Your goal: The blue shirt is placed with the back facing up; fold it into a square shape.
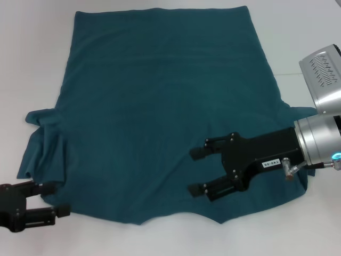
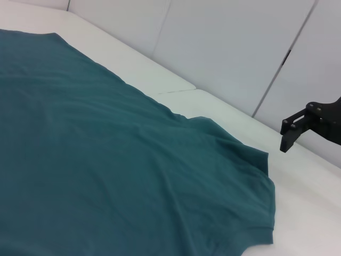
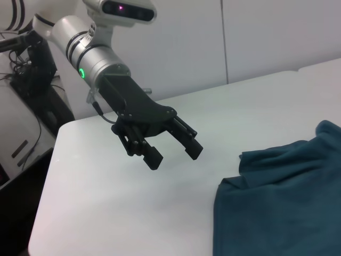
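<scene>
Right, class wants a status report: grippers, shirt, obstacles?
Left gripper open at shirt's near left edge. Right gripper open above blue shirt. Shirt flat, unfolded. Nothing blocking.

Your right gripper is matte black, with two blocky fingers fixed by small silver screws; its flat body carries a white label with dark print too small to read. Behind it you have a brushed silver cylindrical wrist with a glowing cyan ring light, a small metal fitting, and a grey ribbed housing above. Your left gripper matches it in black, mounted on a silver, black-banded forearm with a green light and a thin dark cable beside it
</scene>
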